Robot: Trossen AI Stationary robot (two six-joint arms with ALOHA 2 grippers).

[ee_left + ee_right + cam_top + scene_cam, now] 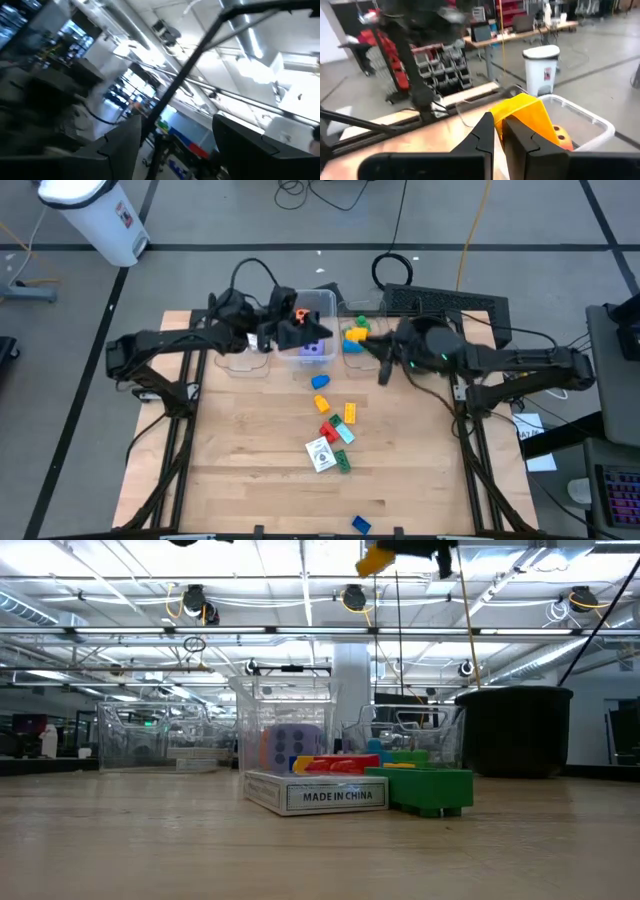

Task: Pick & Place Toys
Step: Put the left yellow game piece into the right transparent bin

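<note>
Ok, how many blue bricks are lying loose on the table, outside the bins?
2. One blue brick lies just in front of the middle bin; a second blue brick sits alone near the table's front edge. The pile may hide more.

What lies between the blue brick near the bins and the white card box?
High view: a red brick lies between blue brick and card box.
</note>
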